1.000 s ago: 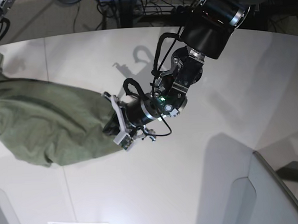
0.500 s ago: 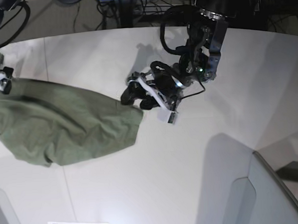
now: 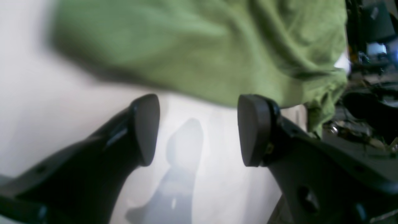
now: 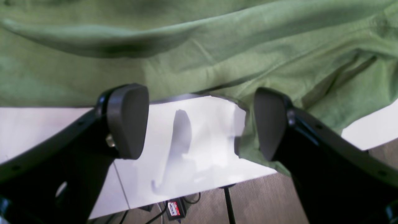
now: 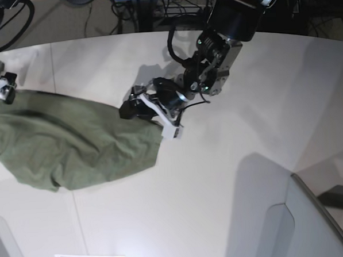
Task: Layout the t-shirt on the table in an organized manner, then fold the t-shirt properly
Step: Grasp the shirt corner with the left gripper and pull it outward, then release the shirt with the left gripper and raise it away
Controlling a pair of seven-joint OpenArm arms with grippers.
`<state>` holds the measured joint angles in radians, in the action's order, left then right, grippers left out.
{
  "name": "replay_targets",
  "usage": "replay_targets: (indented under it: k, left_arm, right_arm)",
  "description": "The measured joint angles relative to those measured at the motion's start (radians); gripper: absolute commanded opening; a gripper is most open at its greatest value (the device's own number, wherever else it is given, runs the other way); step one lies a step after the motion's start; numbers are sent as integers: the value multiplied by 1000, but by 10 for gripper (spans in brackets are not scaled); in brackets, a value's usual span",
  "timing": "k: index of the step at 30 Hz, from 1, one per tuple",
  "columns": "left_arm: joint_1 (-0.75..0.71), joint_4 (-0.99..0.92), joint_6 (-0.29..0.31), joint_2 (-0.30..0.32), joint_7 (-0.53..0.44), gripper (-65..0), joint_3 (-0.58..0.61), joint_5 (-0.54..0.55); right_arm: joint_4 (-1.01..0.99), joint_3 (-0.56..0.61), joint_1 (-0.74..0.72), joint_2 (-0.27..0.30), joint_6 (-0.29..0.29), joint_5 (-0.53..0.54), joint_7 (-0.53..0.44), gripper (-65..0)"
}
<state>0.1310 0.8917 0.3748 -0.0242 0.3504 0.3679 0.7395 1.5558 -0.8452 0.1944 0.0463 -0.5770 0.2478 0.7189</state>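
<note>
Grey panel [image 5: 314,219]: sat nearest, at the near right corner of the surface [image 5: 231,177], well apart from the cloth.
White surface: stayed bare across the near and right stretches; a thin seam line ran from near edge to far edge on the left side.
T-shirt [image 5: 74,142]: lay bunched and rumpled along the left edge of the surface, not yet spread flat; neckline and sleeves could not be told apart in the base view.
T-shirt overhang: in the right wrist view, spilled past the surface's edge, with floor and cables showing below.
Left gripper [image 3: 199,129]: hovered just beside the shirt's right-hand edge, toward the middle of the surface; fingers [image 3: 146,127] parted, only bare surface and shadow between them, nothing held.
Right gripper [image 4: 199,119]: hung at the far left corner, over the shirt's edge; fingers [image 4: 127,119] spread wide, empty, cloth just beyond the tips.
Step judged: regrasping, both arms lined up on opposite edges to pull the shirt out flat.
Risk, left side: could pinch a double layer at the rumpled edge, so a fold would be dragged instead of opened.
Risk, right side: could shut on air or only a thin hem near the surface's edge; a slip there would let the overhanging cloth slide off toward the floor.
Risk, both: uneven pulls could twist the shirt rather than spread it.
</note>
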Motion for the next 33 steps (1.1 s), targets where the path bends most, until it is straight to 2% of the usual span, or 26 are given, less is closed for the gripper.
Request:
replay_targets:
  k: [2,3,4,5,6,7,11,14,17,22,24,26,28,31,33]
  left_arm:
    - [31,-68,0,-27,-55,-273,29,2]
    - [42,-94,8,-38,-69,-295,37,3]
    - [54,-117,11,-47,-76,-349,44,-2]
    - [61,-124,5,-51,-70,-443,44,-4]
    - [66,-124,-7,-53,-70,-569,45,-8]
    - [68,-120,-24,-50,-68,-650,39,-13]
    - [64,-13,-46,-12,-55,-650,38,-11]
    - [66,86,-146,23,-60,-650,40,-9]
    - [68,172,-201,64,-48,-650,46,-8]
    - [69,388,-306,82,135,-650,44,-8]
    - [91,435,-353,80,151,-650,51,-5]
    - [124,433,-367,77,183,-650,53,-5]
    - [133,433,-371,83,182,-650,45,-8]
    - [129,437,-366,109,193,-650,29,-7]
    - [115,440,-349,152,185,-650,-13,1]
  right_arm:
    - [0,0,-1,1,0,0,0,-155]
    - [0,0,0,1,0,0,0,-155]
    - [0,0,1,0,0,0,0,-155]
    - [0,0,1,0,0,0,0,-155]
    - [0,0,0,0,0,0,0,-155]
    - [0,0,0,0,0,0,-1,-155]
    - [0,0,6,0,0,0,0,-155]
    - [0,0,7,1,0,0,0,-155]
    - [0,0,10,2,0,0,0,-155]
    - [0,0,10,1,0,0,0,-155]
    - [0,2,15,2,0,0,4,-155]
    - [0,15,23,9,0,0,5,-153]
    - [1,81,46,32,5,-5,3,-152]
    - [20,270,100,66,8,-10,1,-155]
    - [45,395,111,77,13,-81,-25,-155]
